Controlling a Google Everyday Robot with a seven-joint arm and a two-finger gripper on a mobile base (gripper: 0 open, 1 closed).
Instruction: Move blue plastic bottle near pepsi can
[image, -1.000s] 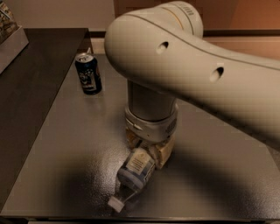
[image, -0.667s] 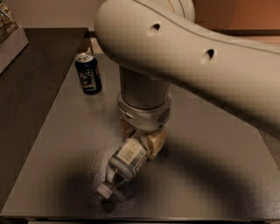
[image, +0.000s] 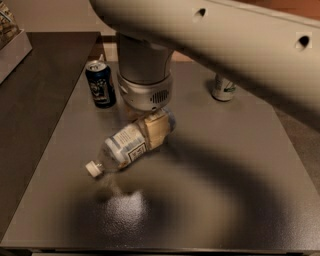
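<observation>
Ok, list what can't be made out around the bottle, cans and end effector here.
- End effector, clamped on the base of the blue plastic bottle near the pepsi can: far finger hidden by the wrist, camera view.
- Pale can: top hidden by the arm.
- Object at top left: cut off by the frame edge.

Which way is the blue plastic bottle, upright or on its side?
On its side. The blue plastic bottle lies level over the table, white cap toward lower left; the gripper grips its other end.

Above the table (image: 225, 200), the gripper (image: 155, 129) grips the blue plastic bottle (image: 125, 142) before the pepsi can (image: 100, 84).
</observation>
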